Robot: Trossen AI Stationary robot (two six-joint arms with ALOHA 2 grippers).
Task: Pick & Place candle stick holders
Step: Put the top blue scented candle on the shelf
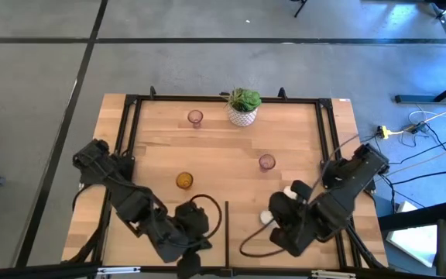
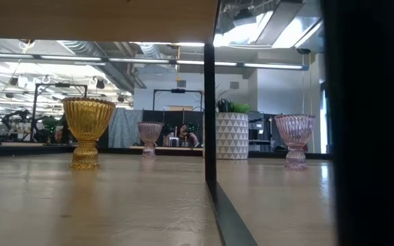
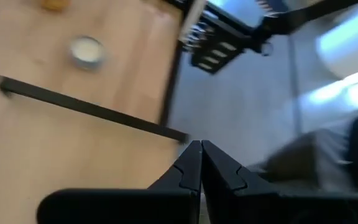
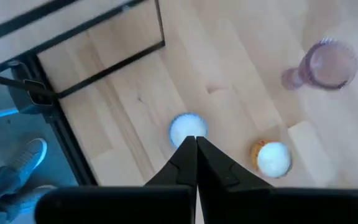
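No holder is gripped yet. Both tools, left tool [image 3: 199,163] and right tool [image 4: 195,155], are seen fully closed and empty near the worktop's [image 1: 223,147] front edge. A white holder [image 4: 188,127] lies just below the right tool; opening is needed before descending.

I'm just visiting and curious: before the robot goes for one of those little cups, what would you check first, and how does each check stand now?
1. Left tool open to grab: not ok, shut.
2. Right tool open: not ok, shut.
3. Both tools empty: ok, nothing held.
4. Amber cup upright: ok, standing in the low view.
5. Two pink cups upright, clear of the plant pot: ok.
6. White cups near the right tool, upright: cannot tell; only their tops show.
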